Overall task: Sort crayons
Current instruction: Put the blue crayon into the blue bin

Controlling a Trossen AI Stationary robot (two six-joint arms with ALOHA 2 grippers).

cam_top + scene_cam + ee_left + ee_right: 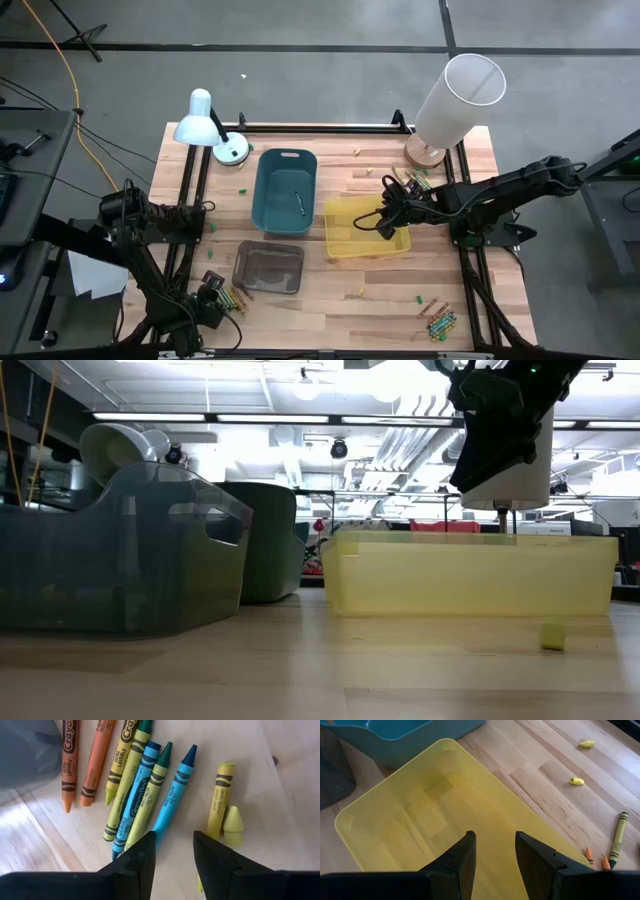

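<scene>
Over the translucent yellow plastic bin point(366, 226) hangs the right gripper point(493, 851), its two dark fingers parted with nothing between them; its own camera looks down into a bin that holds no crayon it can see. At the table's near-left corner the left gripper point(173, 851) sits low above a loose fan of paper-wrapped wax crayons point(142, 795) (orange, yellow, yellow-green and blue), fingers likewise apart and gripping nothing, the gap pointing at the foot of a light-blue crayon point(175, 790).

Judging by this, a pick is in hand on the left side and no crayon is yet being carried. The next move calls for the left fingers to drop around a single stick, which looks awkward: the blue and green ones lie touching, so a neighbour may come up with it.

From above, the whole layout shows: a teal plastic bin point(285, 190) holding one thin dark stick, a smoky grey bin point(268, 268), and further crayon heaps near the right-front corner point(438, 320) and beside the white cylinder's base point(412, 180). Both wrist views tell the colours apart and show a broken yellow stub point(232, 822). At table height, bin walls and one yellow bit point(551, 637) appear.
</scene>
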